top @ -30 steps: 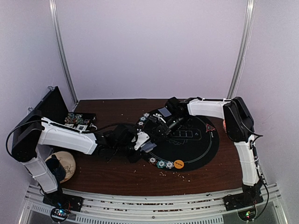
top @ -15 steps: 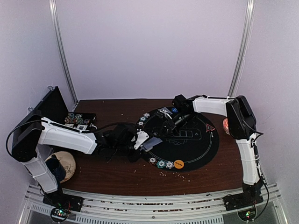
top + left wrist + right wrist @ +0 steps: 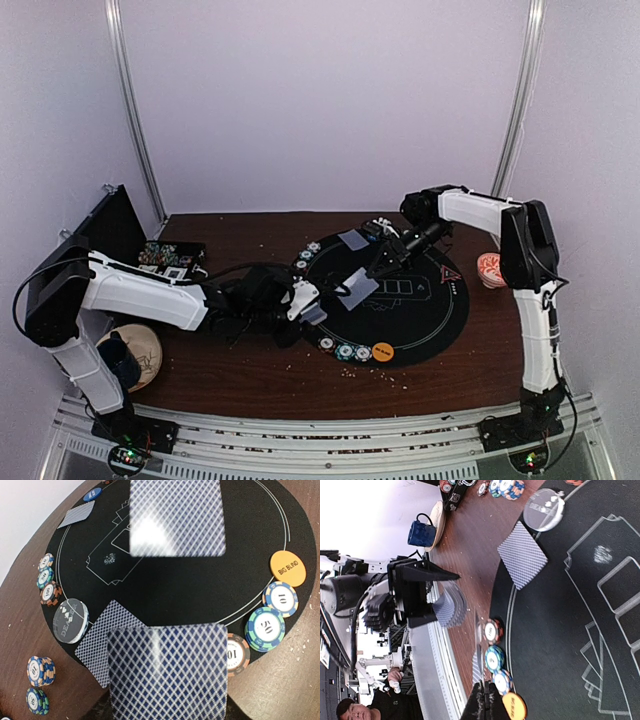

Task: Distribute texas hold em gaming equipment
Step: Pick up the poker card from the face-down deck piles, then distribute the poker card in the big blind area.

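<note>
Deck (image 3: 167, 672), where?
– Pinched in the left hand (image 3: 305, 303), at the black mat's (image 3: 430, 315) left rim.
And the right hand (image 3: 376, 270)?
– Pressed together on one card (image 3: 357, 289), which hangs from it above the mat's middle.

We see the overhead view softly and evenly lit, with pale walls bright and the black mat (image 3: 430, 320) swallowing detail. In the left wrist view the nearest card (image 3: 167, 672) is sharp, and the upper card (image 3: 175, 515) carries a white glare patch. The right wrist view seems overexposed at its upper left.
</note>
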`<state>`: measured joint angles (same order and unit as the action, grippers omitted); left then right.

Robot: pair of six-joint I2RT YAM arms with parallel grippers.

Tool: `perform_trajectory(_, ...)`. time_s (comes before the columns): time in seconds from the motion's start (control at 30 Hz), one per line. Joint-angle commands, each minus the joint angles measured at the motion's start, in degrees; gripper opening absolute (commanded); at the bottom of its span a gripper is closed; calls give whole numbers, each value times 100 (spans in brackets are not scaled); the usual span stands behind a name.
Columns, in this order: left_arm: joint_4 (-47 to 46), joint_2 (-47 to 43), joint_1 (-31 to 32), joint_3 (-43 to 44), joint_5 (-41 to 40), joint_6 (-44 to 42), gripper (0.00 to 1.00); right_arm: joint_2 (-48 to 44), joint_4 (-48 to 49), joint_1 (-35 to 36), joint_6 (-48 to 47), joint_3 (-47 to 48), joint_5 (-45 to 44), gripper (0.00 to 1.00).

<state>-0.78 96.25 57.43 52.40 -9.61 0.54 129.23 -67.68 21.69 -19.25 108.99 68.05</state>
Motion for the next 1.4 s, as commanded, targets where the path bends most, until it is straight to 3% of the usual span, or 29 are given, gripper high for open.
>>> perform_trajectory(0.0, -227, 2, -4, 90, -2, -57, 13, -137, -1009, -388, -1056, 33, -127, 0)
perform_trajectory(0.33, -206, -17, -6, 81, 4, -80, 13, -822, -1016, -1109, -1928, -899, -1024, 0)
perform_trajectory(0.83, -189, 86, -6, 129, 27, -89, 13, -1705, -1028, -1203, -2853, -2606, -1931, 0)
perform_trajectory(1.03, -183, 126, -4, 147, 63, -86, 13, -1557, -1028, -1198, -3032, -2784, -2175, 0)
perform_trajectory(1.37, -169, 183, -8, 174, 47, -89, 13, -852, -1028, -1106, -3026, -2146, -2603, 0)
